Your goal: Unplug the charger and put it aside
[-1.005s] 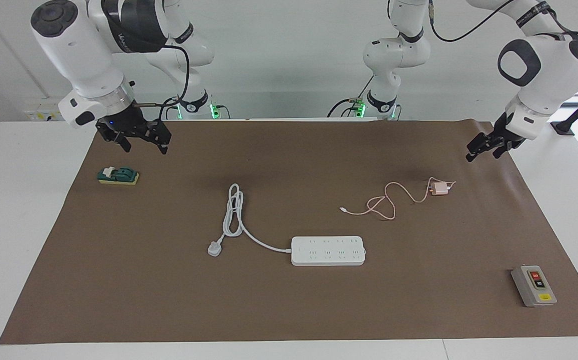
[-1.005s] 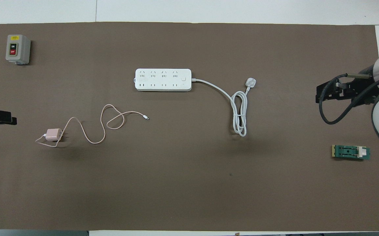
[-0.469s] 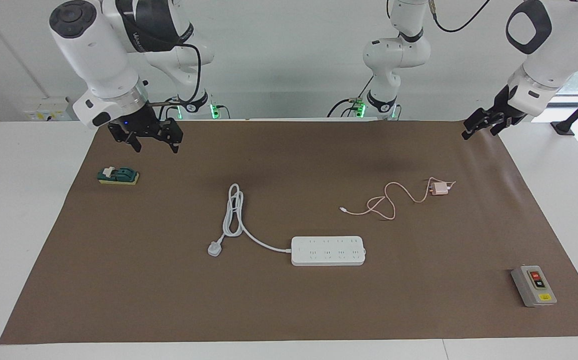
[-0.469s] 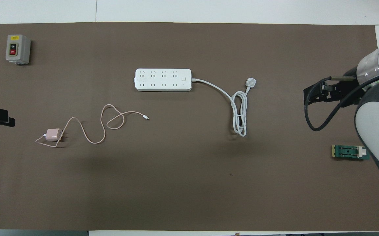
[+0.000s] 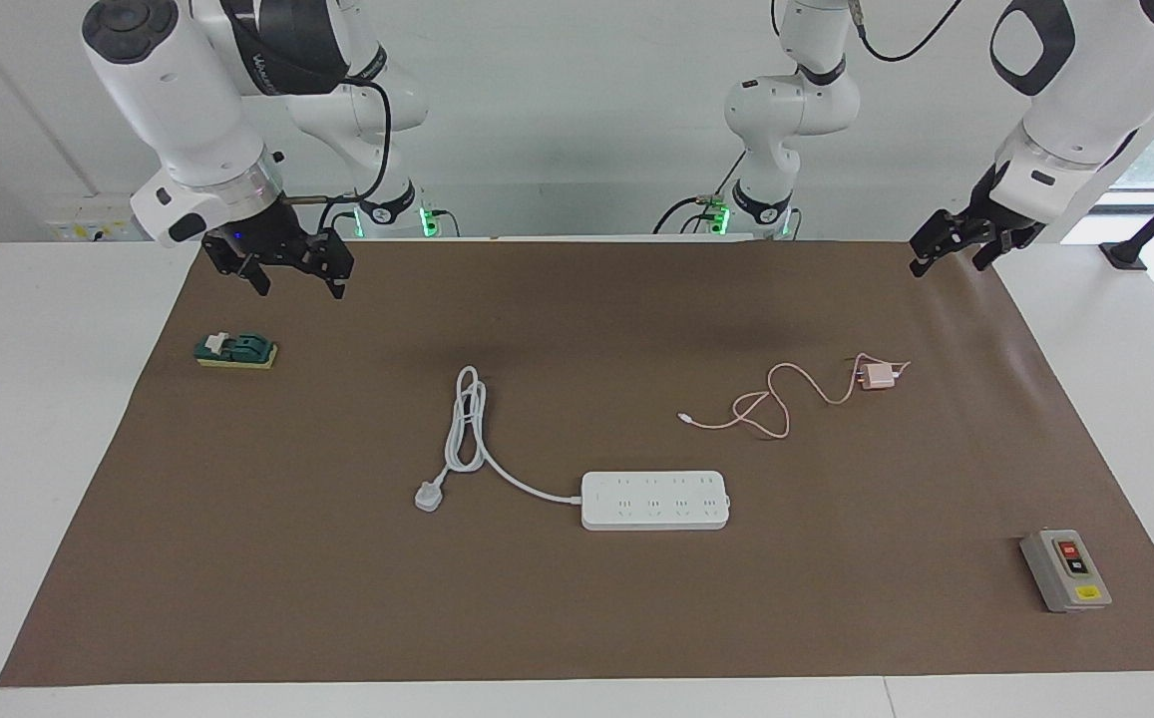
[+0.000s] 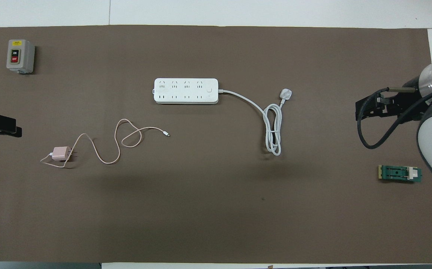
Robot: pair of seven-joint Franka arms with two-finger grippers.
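Overhead view gives me the brown mat (image 6: 216, 209) covering most of the table, largest thing in sight. Next down, the white power strip (image 6: 186, 90) lies mid-mat, its thick cord looping to a white three-pin plug (image 6: 286, 93) on the right arm's side. My right gripper (image 5: 277, 271) hangs empty, fingers parted, over the right arm's end of the mat, above the green block (image 5: 235, 350). My left gripper (image 5: 951, 244) hangs empty and spread wide over the middle of the mat's edge at the left arm's end. A grey switch box (image 6: 20, 56) sits in the farthest corner on that side. The charger (image 6: 60, 153) lies unplugged on the mat, nearer the robots than the strip, well apart from it, with its cable (image 6: 118, 144) snaking toward the middle.
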